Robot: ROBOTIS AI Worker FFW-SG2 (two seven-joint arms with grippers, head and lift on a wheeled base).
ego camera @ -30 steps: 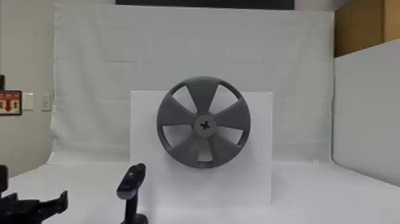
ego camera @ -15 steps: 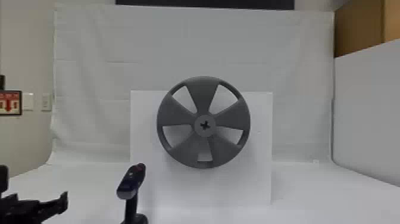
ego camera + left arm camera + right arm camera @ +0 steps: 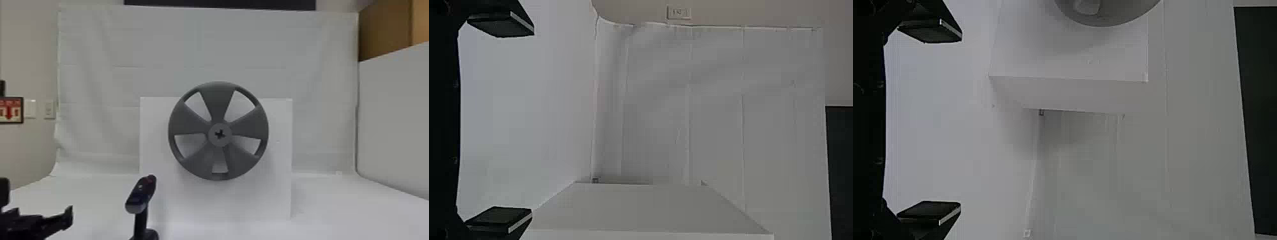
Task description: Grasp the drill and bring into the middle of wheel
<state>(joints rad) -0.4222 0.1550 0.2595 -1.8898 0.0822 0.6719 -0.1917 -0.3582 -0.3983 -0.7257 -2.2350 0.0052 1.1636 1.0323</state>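
Drill (image 3: 140,196): upright on handle, lower left of wheel, cut off at foot by bottom edge of head view. Apart from left hand, on its right side.
Left hand (image 3: 38,204): at lower left of head view, well left of drill. Spread wide, both fingers well apart.
Right hand (image 3: 959,121): seen in right wrist view. Also spread wide, fingers well apart.
Wheel (image 3: 191,123): grey, five spokes, facing camera, in front of white block.
Hub (image 3: 212,140): round, dark star-shaped recess in middle.
White block (image 3: 261,201): standing on tabletop (image 3: 338,210), behind wheel.
White sheet (image 3: 207,41): hanging behind block.
Brown box (image 3: 383,32): upper right, behind side panel (image 3: 395,111).
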